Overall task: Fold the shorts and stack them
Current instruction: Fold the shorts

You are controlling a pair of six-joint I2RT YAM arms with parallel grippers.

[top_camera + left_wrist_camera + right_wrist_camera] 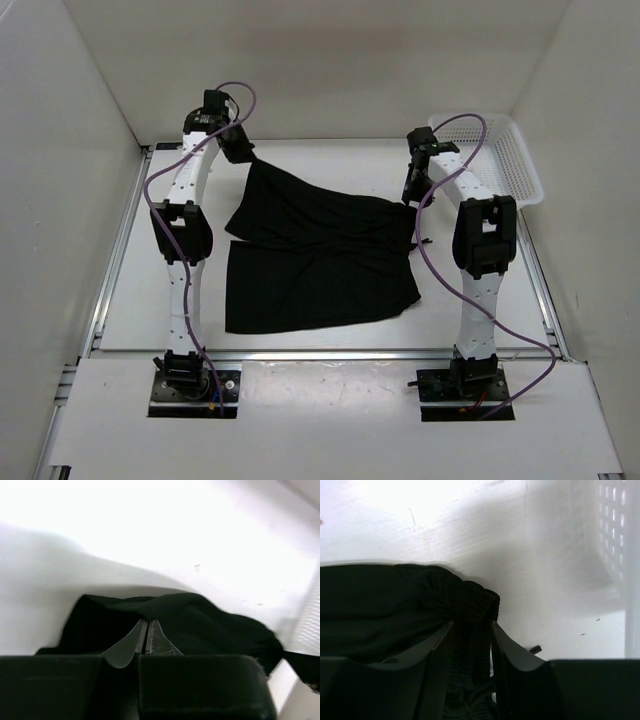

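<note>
My left claw (146, 630) is clenched on a far corner of the shorts (320, 260). My right claw (472, 627) is closing on their waistband. The shorts lie spread on the worktop (330, 165), near the white basket (521, 172).

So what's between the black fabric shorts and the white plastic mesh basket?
Only bare white tabletop separates shorts from basket, per right wrist view.

Basket (620, 555) cut off by the right edge of the right wrist view, shorts (380, 605) running off its left edge, small dark speck (535, 650) just right of them too small to tell, left wrist view blurred, dark strip (302, 664) at its right edge unidentifiable
</note>
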